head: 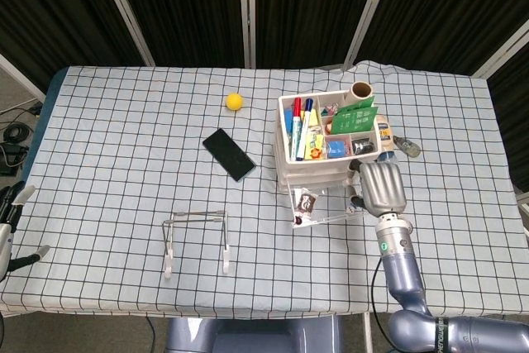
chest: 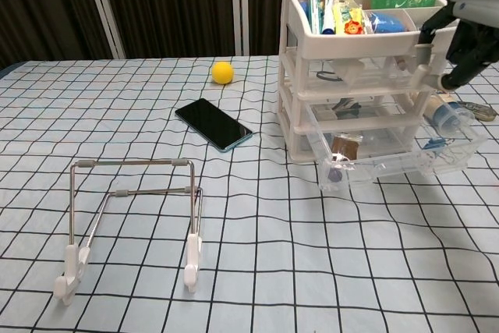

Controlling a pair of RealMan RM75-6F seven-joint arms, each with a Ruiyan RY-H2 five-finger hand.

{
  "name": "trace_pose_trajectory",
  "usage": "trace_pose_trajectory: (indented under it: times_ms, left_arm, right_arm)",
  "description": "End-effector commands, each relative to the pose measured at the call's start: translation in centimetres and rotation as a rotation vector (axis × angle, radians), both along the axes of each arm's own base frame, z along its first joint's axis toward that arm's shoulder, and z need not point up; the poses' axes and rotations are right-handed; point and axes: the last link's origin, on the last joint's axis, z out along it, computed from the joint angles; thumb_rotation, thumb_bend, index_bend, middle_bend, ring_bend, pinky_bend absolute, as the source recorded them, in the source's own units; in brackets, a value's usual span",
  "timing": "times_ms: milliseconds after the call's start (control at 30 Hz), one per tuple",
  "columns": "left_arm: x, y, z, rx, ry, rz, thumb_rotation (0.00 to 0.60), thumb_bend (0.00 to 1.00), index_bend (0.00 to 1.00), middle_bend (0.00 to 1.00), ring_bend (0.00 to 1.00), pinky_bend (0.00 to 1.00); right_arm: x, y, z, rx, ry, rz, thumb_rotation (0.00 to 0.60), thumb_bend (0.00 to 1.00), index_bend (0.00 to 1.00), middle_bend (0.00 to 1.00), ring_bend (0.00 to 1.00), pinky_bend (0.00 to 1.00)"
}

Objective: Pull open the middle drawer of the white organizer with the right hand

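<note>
Middle drawer (chest: 398, 157), as I read the tiers, is pulled well out toward the robot over the worktop (chest: 312, 271), clear front nearest, long axis across. Looks about done. Right hand (chest: 460, 33) hangs above and behind the drawer's right front corner, not touching it, beside the upper right edge of the white organizer (chest: 290, 76). Fingers (chest: 454, 68) are bent inward with nothing in them. The drawer front lies down and nearer from them. Left hand (head: 7, 229) is far off at the worktop's left edge; can't tell its pose.
</note>
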Motion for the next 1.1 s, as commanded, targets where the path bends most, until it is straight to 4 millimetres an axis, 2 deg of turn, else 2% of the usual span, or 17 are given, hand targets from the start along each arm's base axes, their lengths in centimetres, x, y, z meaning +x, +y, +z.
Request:
trace_pose_trajectory:
  times_ms: [33,100,233,467,700,1100]
  left_arm:
    - [0.0,-0.1,0.1,0.001,-0.001,-0.003,0.600,0.00,0.00,0.00,0.00,0.00]
    - [0.1,-0.1,0.1,0.001,-0.002,-0.007,0.600,0.00,0.00,0.00,0.00,0.00]
    - [0.2,-0.1,-0.2,-0.009,0.004,-0.012,0.600,0.00,0.00,0.00,0.00,0.00]
    - [0.5,-0.3,-0.4,-0.018,0.010,-0.023,0.600,0.00,0.00,0.00,0.00,0.00]
    - [0.5,-0.4,-0.3,-0.016,0.009,-0.022,0.600,0.00,0.00,0.00,0.00,0.00]
    - [0.5,-0.4,-0.2,-0.014,0.006,-0.021,0.600,0.00,0.00,0.00,0.00,0.00]
  right_arm:
    - [-1.1,0.0,1.8,-0.037,-0.030,-0.028,0.600,0.31,0.55,1.00,1.00,0.94]
    - [-2.7,0.1,3.6,-0.078,-0.041,-0.061,0.600,0.31,0.55,1.00,1.00,0.94]
    - [-5.7,0.7,5.5,-0.107,-0.070,-0.111,0.600,0.31,0.55,1.00,1.00,0.94]
    - [-10.4,1.4,6.4,-0.132,-0.083,-0.184,0.600,0.31,0.55,1.00,1.00,0.94]
    - [-14.0,2.4,4.3,-0.112,-0.087,-0.225,0.600,0.31,0.55,1.00,1.00,0.94]
    - [-17.5,2.0,1.3,-0.084,-0.060,-0.306,0.600,0.31,0.55,1.00,1.00,0.94]
